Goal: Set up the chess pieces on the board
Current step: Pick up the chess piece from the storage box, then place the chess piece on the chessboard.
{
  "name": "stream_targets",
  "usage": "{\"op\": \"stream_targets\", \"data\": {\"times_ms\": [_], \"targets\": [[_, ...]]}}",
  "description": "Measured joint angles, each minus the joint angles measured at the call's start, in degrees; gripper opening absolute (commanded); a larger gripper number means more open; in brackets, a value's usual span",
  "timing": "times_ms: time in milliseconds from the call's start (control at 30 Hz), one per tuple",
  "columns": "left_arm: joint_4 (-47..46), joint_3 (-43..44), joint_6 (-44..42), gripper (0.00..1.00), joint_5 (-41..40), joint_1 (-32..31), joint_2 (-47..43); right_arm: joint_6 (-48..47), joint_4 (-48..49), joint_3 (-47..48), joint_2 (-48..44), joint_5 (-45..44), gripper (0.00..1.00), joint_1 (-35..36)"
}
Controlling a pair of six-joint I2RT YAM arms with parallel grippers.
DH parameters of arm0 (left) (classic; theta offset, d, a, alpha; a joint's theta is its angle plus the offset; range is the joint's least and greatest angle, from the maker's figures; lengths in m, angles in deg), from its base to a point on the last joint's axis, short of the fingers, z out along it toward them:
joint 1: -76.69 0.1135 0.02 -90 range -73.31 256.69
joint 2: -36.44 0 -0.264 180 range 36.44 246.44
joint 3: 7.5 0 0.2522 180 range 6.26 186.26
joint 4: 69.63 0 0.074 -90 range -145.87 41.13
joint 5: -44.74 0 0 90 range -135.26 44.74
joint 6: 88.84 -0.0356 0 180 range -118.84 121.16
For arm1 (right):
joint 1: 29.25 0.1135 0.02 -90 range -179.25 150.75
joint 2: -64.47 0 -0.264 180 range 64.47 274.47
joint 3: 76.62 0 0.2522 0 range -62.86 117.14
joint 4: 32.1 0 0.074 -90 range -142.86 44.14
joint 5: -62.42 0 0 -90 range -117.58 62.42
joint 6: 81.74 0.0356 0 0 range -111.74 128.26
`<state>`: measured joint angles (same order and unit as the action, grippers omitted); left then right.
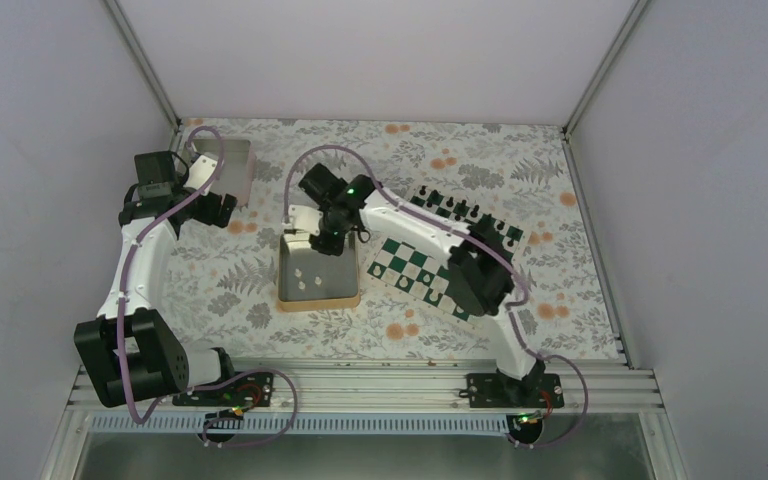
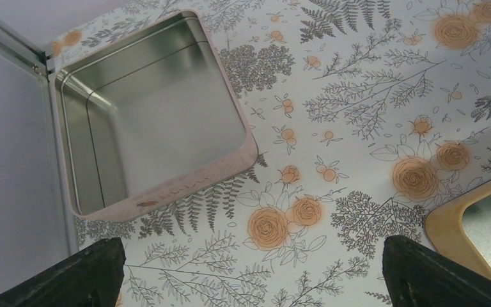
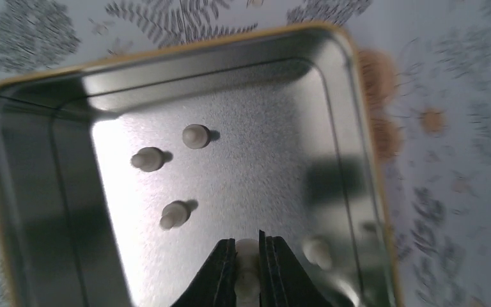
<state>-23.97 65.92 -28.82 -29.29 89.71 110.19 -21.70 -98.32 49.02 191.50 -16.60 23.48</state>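
Here, right gripper (image 3: 248, 240) clamped on white chess piece (image 3: 247, 276) in gold-rimmed tin (image 3: 166, 52), left gripper (image 2: 249, 268) wide apart, empty.

1. The table (image 1: 230, 280) is pale, printed with grey ferns and orange roses.
2. The board (image 1: 410, 262) is chequered dark green and white, with a white border.
3. The tin (image 3: 281, 128) is silver inside and gold at the rim.
4. The chess pieces (image 3: 196, 136) are cream and black.
5. The tray (image 2: 192, 181) is silver inside and pale pink at the rim.
6. The right pincer (image 3: 248, 252) is black.
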Motion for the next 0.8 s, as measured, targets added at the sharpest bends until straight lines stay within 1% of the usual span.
{"op": "stream_targets", "data": {"times_ms": [200,400,567,633,800], "targets": [[0.0,0.0,0.0,1.0,0.1,0.0,0.0,0.1,-0.3,-4.9,-11.2,-0.4,0.04,-2.0],[0.1,0.0,-0.4,1.0,0.6,0.0,0.0,0.3,-0.5,-14.6,-20.0,-1.5,0.04,-8.9],[0.1,0.0,-0.4,1.0,0.7,0.0,0.0,0.3,-0.7,-21.4,-22.2,-2.7,0.04,-15.3],[0.1,0.0,-0.4,1.0,0.7,0.0,0.0,0.3,-0.2,-23.4,-22.2,-2.9,0.04,-16.3],[0.1,0.0,-0.4,1.0,0.7,0.0,0.0,0.3,0.5,-27.1,-22.1,-2.6,0.04,-16.2]]}}
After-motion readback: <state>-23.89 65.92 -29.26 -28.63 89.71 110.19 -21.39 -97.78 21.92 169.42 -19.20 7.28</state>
